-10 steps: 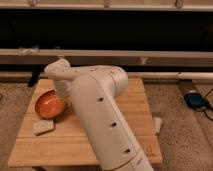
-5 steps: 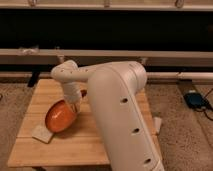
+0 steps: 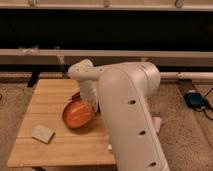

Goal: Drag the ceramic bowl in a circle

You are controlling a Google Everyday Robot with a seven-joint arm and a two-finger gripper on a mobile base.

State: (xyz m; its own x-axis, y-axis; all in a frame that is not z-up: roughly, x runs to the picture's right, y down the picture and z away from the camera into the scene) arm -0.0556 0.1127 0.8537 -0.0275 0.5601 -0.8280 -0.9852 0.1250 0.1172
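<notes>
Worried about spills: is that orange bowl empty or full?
Empty, it seems: the ceramic bowl shows only bare orange inside. The gripper sits at its rim.

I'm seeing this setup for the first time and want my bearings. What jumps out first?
The big white robot arm fills the middle and right foreground, bending down over the wooden table. Its pincer sits at the right rim of the glossy orange-red ceramic bowl, near the table's centre. A small pale sponge lies apart from the bowl, toward the table's front-left corner.
</notes>
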